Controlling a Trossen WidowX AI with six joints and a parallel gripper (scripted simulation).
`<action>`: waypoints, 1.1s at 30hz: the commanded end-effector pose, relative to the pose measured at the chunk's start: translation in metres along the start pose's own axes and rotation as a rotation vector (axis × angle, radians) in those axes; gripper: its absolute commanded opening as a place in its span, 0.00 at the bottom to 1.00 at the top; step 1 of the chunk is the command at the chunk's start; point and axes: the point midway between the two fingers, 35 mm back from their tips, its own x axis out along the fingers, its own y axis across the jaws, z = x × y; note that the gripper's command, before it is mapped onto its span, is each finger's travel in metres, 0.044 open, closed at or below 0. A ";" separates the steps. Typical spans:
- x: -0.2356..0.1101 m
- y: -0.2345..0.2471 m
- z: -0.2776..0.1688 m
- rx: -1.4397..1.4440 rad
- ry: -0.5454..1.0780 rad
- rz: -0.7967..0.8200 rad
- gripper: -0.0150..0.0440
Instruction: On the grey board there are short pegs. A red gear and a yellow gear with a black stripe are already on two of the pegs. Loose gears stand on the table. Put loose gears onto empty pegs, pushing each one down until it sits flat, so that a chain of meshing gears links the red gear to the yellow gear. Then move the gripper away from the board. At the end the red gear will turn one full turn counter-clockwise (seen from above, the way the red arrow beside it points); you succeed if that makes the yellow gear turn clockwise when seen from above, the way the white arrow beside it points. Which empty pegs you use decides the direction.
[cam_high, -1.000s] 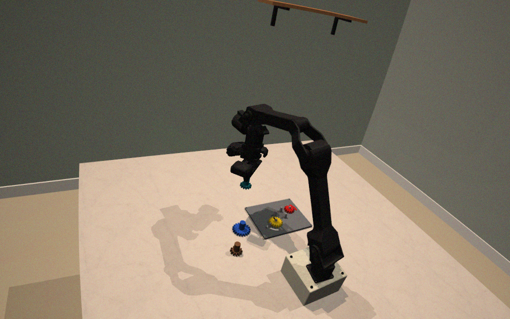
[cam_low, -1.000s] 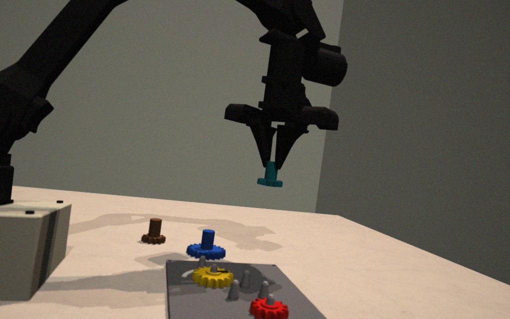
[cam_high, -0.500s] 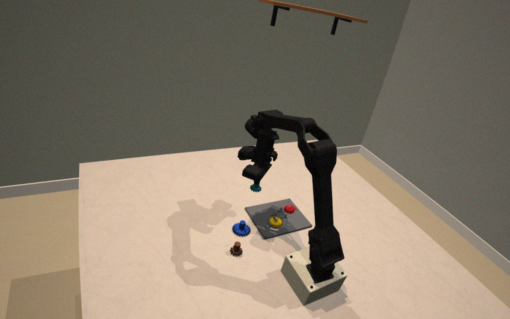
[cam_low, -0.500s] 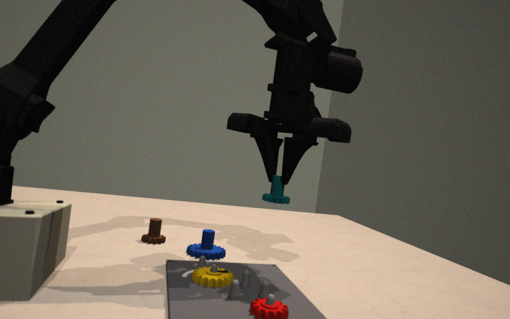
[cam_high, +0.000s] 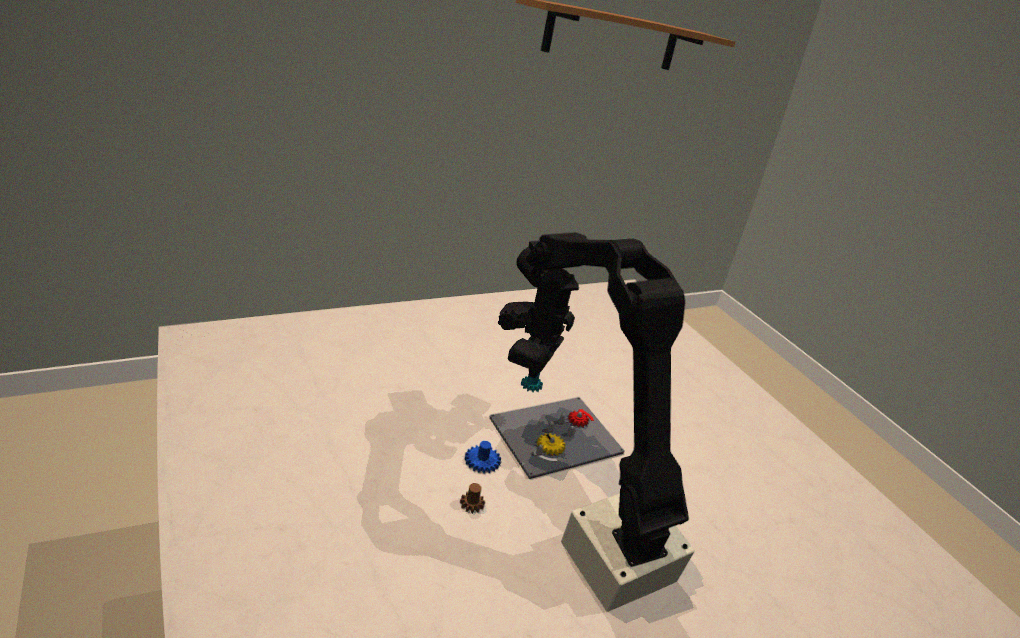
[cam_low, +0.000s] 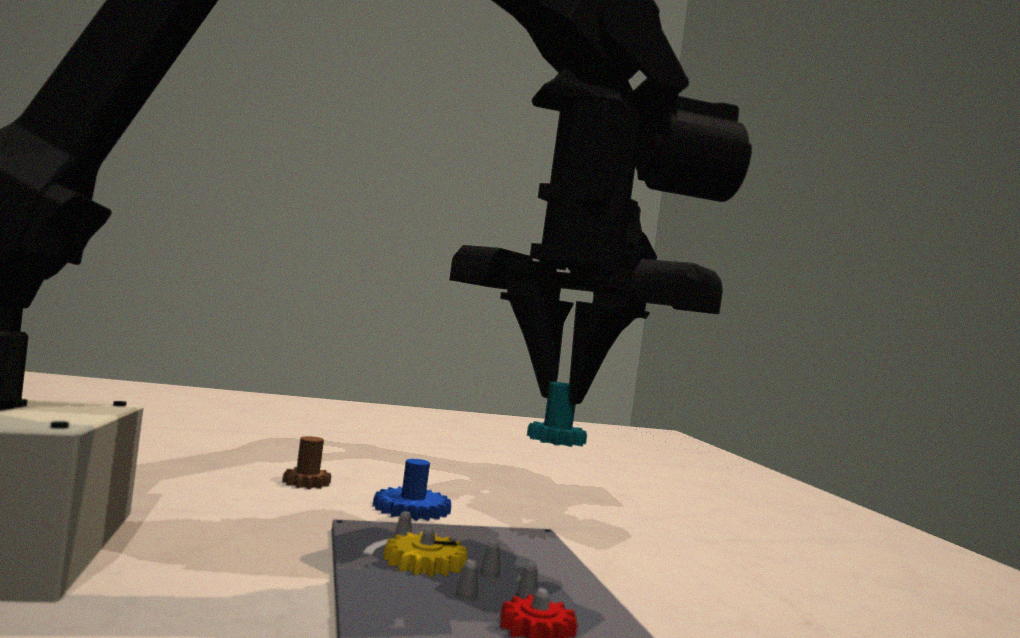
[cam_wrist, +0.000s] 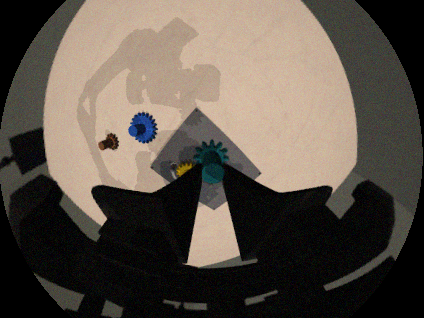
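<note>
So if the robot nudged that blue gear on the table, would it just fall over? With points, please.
Probably not: the blue gear (cam_high: 482, 457) (cam_low: 412, 499) (cam_wrist: 145, 127) rests flat on its wide toothed disc, so a low push would likely slide it. A shove high on its upright stem might tip it. It looks rigid, so I'd expect no bending.

a: in the exterior view, what's on the board (cam_high: 601, 449) (cam_low: 376, 594) (cam_wrist: 230, 135)?

b: two mounted gears, the near one (cam_high: 578, 419) (cam_low: 537, 620) right of the far one (cam_high: 555, 448) (cam_low: 425, 558) (cam_wrist: 185, 169). three bare pegs (cam_low: 467, 580) stand between, another peg (cam_low: 403, 522) behind the far one.

a: and off it?

b: on the table (cam_high: 263, 421) (cam_low: 752, 541) (cam_wrist: 275, 75), one loose gear (cam_high: 482, 460) (cam_low: 412, 501) (cam_wrist: 145, 127) just behind the board, a second loose gear (cam_high: 473, 501) (cam_low: 308, 475) (cam_wrist: 111, 142) left of that. the arm's base block (cam_high: 590, 560) (cam_low: 67, 511) is far left.

a: the third gear (cam_high: 531, 384) (cam_low: 556, 434) (cam_wrist: 211, 150)?

b: up between the fingertips, touching neither board nor table.
</note>
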 end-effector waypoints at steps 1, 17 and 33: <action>0.004 -0.006 -0.010 -0.005 0.003 -0.005 0.25; 0.025 -0.026 -0.051 -0.005 0.007 -0.006 0.25; 0.032 -0.032 -0.069 -0.005 0.008 -0.006 0.25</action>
